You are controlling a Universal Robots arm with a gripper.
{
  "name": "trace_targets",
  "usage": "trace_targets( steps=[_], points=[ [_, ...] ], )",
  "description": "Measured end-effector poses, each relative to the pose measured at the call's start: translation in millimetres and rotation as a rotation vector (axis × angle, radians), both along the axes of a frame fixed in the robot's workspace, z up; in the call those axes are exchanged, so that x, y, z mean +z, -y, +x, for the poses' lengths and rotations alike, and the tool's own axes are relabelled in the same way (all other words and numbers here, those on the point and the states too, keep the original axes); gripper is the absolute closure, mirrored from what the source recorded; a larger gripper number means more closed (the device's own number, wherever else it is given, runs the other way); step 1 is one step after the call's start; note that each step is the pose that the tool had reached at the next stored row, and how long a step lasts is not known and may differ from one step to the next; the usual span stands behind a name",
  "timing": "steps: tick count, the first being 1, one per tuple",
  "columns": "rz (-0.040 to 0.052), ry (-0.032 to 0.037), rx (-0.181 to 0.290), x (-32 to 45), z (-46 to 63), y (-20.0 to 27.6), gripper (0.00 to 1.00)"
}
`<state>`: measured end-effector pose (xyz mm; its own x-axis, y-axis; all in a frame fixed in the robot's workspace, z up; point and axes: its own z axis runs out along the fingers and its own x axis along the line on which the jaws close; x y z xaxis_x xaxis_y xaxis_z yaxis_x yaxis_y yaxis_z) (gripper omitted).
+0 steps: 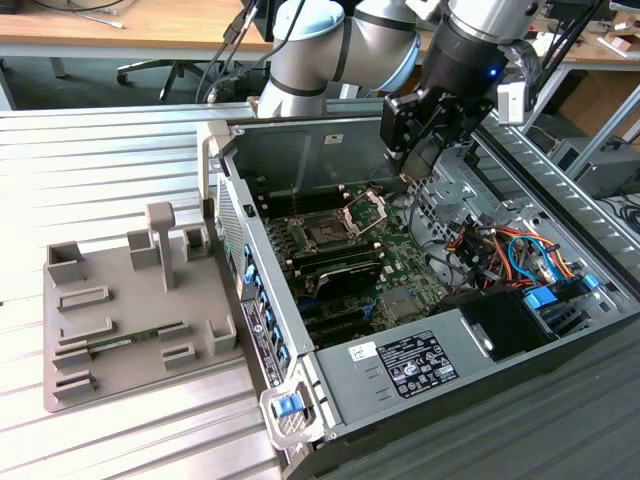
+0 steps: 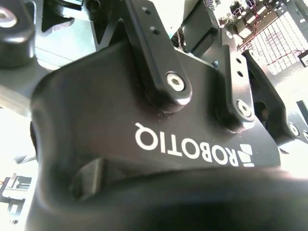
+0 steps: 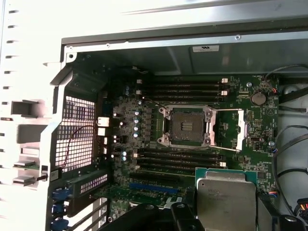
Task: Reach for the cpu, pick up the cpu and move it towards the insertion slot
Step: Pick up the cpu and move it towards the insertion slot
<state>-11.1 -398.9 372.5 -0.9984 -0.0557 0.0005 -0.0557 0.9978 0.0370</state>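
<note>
Closest in, the first wrist view gives us the cpu (image 3: 226, 199): a flat square chip with a silvery, faintly scuffed metal top and notched corners, and a thin green edge showing along one side. Dark fingers (image 3: 180, 214) flank it on either side, so the end effector (image 1: 418, 160) looks clamped narrowly on the chip's edges. In the second wrist view its black body (image 2: 144, 144) carries white printed lettering, which I'm leaving unread.

Past the chip, the cpu hangs above the green motherboard (image 3: 250, 96), off to one side of the insertion slot (image 3: 185, 126) and apart from it. The slot is a dark square socket in a silver frame, with its hinged bracket (image 3: 240, 129) swung open beside it. Long black memory slots (image 3: 180, 87) run on both sides of the socket.

Farther still is the grey case wall, with a small white sticker (image 3: 205, 48). In the exterior view another white printed label (image 1: 415, 365) sits on the power supply. At that view's left, a grey fixture (image 1: 130, 320) holding a green memory stick (image 1: 125, 345) rests on the ribbed tabletop (image 1: 100, 180).
</note>
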Motion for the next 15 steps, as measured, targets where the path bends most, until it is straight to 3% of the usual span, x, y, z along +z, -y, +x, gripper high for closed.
trace_targets(
  steps=[15],
  points=[
    [-0.0001, 0.0, 0.0, -4.0, 0.0, 0.0, 0.45]
  ],
)
